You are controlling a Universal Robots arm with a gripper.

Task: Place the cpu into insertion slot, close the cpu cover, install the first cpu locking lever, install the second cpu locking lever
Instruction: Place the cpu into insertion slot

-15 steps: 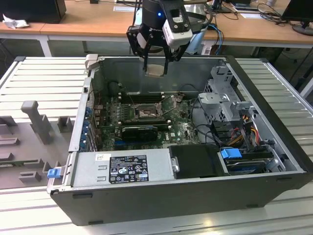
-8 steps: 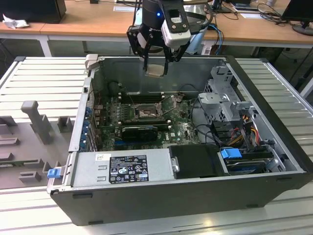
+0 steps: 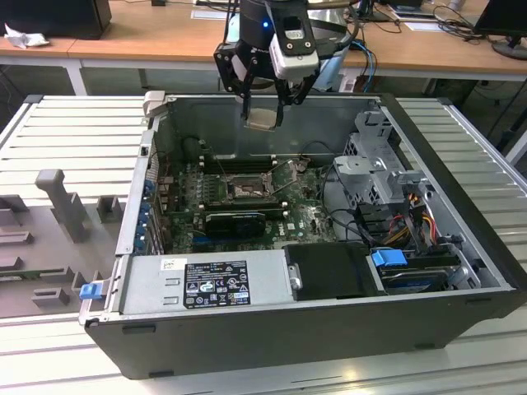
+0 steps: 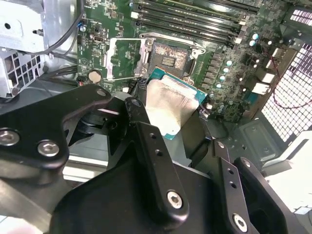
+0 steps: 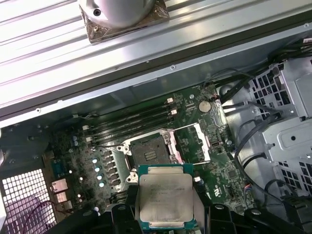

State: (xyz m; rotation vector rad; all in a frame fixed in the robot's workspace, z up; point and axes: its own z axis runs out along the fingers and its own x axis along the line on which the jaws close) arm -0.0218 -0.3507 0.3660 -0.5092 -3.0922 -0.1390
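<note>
**Exterior view and both wrist views: cpu gripped in the air, socket open below**

Two black fingers [image 4: 146, 141] are clamped on opposite edges of the cpu [image 4: 168, 109]. The second wrist view shows its pale metal top and a thin green border between them. In the first wrist view the fingers [image 5: 120, 219] frame the cpu [image 5: 165, 197] with its silver face fully toward the camera.

Only the exterior view gives the height. There the fingers [image 3: 244, 99] hold the cpu [image 3: 262, 118] level with the upper rim of the computer case [image 3: 461, 206], well clear of the motherboard [image 3: 305, 218] beneath.

The wrist views add the state of the socket. The insertion slot [image 5: 148, 153] lies bare and dark inside its silver rim. The cpu cover [image 5: 204, 141] is folded back just beside it, with green board showing through its cut-out. In the second wrist view, the insertion slot [image 4: 168, 58] sits beside the cpu cover [image 4: 111, 58] and below the long memory slots [image 4: 195, 14].

In the exterior view the insertion slot [image 3: 244, 188] lies near the middle of the motherboard. The black expansion card [image 3: 235, 220] is just beside it, toward the case's near wall. The case rests on a ribbed metal table [image 3: 66, 132].
</note>
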